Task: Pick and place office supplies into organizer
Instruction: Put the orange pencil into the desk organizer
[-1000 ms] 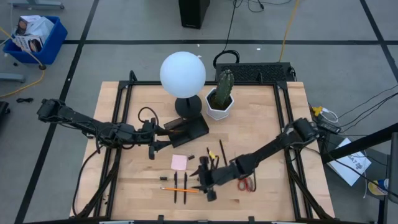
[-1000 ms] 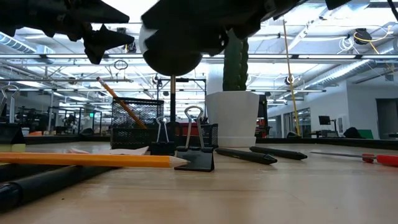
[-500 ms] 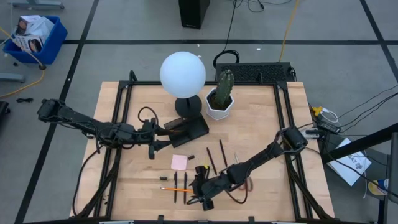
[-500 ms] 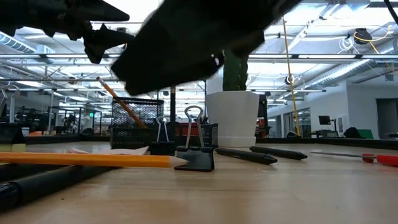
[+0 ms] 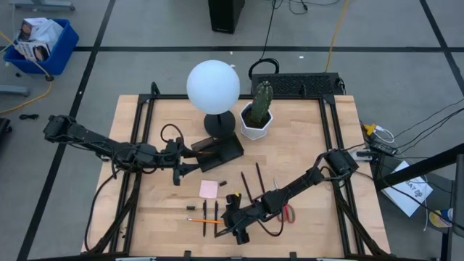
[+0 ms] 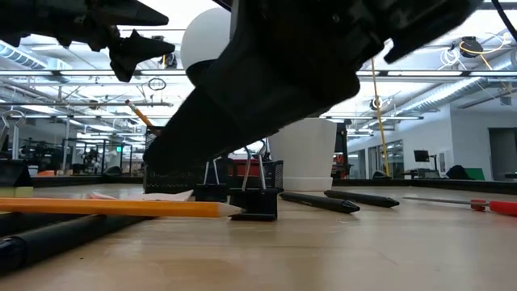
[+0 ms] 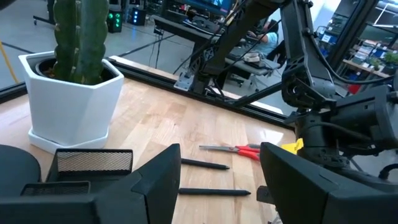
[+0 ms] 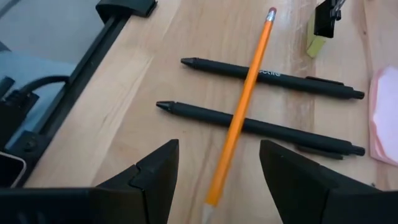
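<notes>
An orange pencil (image 8: pixel 239 118) lies slantwise across two black pens (image 8: pixel 261 127) near the table's near edge. My right gripper (image 8: pixel 217 149) is open and hovers low over them (image 5: pixel 233 223), touching nothing. Beside them lie a pink sticky-note pad (image 5: pixel 209 189), binder clips (image 6: pixel 254 202) and red-handled scissors (image 5: pixel 288 214). Two more pens (image 5: pixel 246 185) lie beyond. The black mesh organizer (image 5: pixel 217 150) stands by the lamp base, and a pencil (image 6: pixel 139 115) leans inside it. My left gripper (image 5: pixel 179 168) waits open just left of the organizer (image 7: pixel 93 162).
A white globe lamp (image 5: pixel 212 85) and a cactus in a white hexagonal pot (image 5: pixel 256 119) stand at the far side, close behind the organizer. A black frame rail (image 8: pixel 118 15) runs along the table's left edge. Bare wood lies to the right (image 5: pixel 304 145).
My right gripper has moved toward the table's near edge, from above the clips to over the pencil and pens, and has come lower; in the low view it now fills much of the middle. It has stayed open. The supplies have not moved.
</notes>
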Controlling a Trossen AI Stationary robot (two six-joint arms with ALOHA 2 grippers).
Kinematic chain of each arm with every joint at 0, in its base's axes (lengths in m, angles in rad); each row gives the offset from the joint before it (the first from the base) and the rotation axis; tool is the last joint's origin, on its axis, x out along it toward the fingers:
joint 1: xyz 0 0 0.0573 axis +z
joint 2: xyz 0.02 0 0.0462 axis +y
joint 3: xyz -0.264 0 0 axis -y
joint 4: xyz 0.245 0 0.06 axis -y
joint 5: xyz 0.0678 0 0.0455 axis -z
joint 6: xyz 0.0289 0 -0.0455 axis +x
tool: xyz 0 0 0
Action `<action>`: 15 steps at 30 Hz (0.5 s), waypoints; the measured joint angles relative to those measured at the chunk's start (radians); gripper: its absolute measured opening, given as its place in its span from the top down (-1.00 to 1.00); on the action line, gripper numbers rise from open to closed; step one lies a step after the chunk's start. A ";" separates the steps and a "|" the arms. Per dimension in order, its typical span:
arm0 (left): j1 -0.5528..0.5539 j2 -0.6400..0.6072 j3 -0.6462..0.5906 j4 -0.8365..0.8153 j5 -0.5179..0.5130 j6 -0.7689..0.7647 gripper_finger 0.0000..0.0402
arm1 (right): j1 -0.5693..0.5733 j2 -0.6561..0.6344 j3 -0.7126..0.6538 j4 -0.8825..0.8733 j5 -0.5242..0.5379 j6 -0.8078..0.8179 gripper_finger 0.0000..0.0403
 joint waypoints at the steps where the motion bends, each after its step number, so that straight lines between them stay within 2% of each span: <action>1: 0.000 0.000 0.000 -0.001 0.000 -0.001 -0.13 | 0.000 0.000 0.000 -0.002 0.001 -0.006 -0.09; 15: 0.000 0.000 0.000 -0.002 0.000 -0.003 -0.13 | -0.003 0.061 -0.001 0.052 -0.026 0.001 0.05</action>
